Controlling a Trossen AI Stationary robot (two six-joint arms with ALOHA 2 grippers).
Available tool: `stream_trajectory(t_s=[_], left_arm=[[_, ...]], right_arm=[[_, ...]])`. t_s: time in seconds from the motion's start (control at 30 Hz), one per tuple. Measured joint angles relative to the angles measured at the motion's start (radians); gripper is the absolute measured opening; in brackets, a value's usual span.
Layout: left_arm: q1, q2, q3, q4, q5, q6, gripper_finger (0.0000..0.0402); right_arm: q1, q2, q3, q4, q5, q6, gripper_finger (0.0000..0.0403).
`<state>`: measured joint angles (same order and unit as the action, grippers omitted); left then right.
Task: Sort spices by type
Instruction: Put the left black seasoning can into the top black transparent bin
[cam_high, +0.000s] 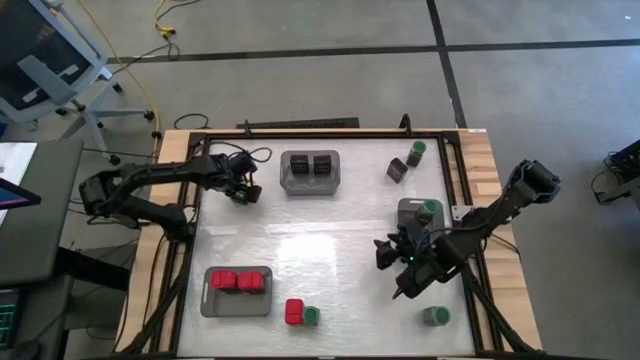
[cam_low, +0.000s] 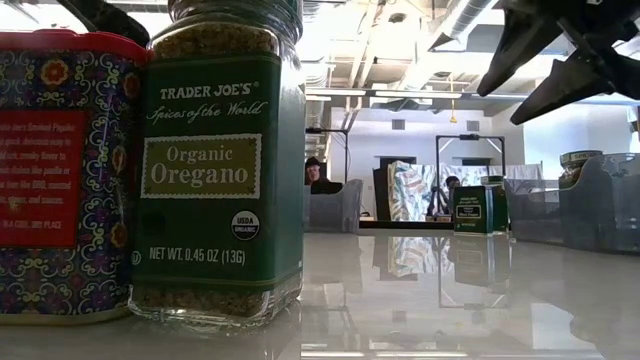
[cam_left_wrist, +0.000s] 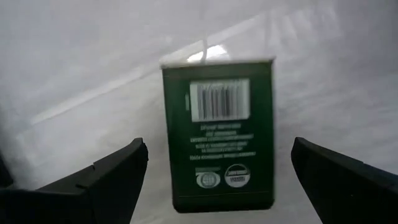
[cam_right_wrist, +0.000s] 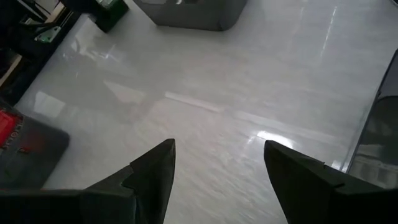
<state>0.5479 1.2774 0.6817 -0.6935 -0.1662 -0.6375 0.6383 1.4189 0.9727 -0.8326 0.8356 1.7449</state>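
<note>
White table top, wood-edged, with grey floor and an office chair beyond it.

Left arm: reaches in from the left edge, elbow bent, with the left claw (cam_high: 245, 192) near the far-left part of the table. Its fingers stand wide. In the left wrist view a dark green-black container (cam_left_wrist: 217, 137) with a barcode label sits on the table between them, touching neither.

Right arm: comes in from the right edge and slants toward the middle. The right claw (cam_high: 390, 255) hangs above bare table, fingers moderately apart and holding nothing.

Spices:
- Two black cubes (cam_high: 310, 165) sit side by side in the far grey tray (cam_high: 310, 185).
- Two red boxes (cam_high: 238, 281) lie side by side in the near-left grey tray (cam_high: 212, 300).
- One green-lidded jar (cam_high: 428, 212) is in the right grey tray (cam_high: 408, 206).
- A loose red box (cam_high: 294, 311) touches a loose oregano jar (cam_high: 311, 316) at the near edge; the low view shows both upright, the jar's label green.
- Another black cube (cam_high: 397, 170) and another jar (cam_high: 416, 152) stand together at the far right.
- One more jar (cam_high: 435, 316) stands alone at the near right.
</note>
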Motion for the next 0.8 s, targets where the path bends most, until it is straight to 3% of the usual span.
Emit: stream_trajectory(t_s=[0.43,0.8], left_arm=[[0.002,0.000,-0.076,0.078,0.031,-0.058,0.0356],[0.002,0.000,-0.077,0.065,0.057,-0.093,0.0283]], right_arm=[[-0.039,0.000,0.000,0.004,0.000,0.000,0.0271],[-0.052,0.000,0.000,0.020,0.000,0.000,0.0271]])
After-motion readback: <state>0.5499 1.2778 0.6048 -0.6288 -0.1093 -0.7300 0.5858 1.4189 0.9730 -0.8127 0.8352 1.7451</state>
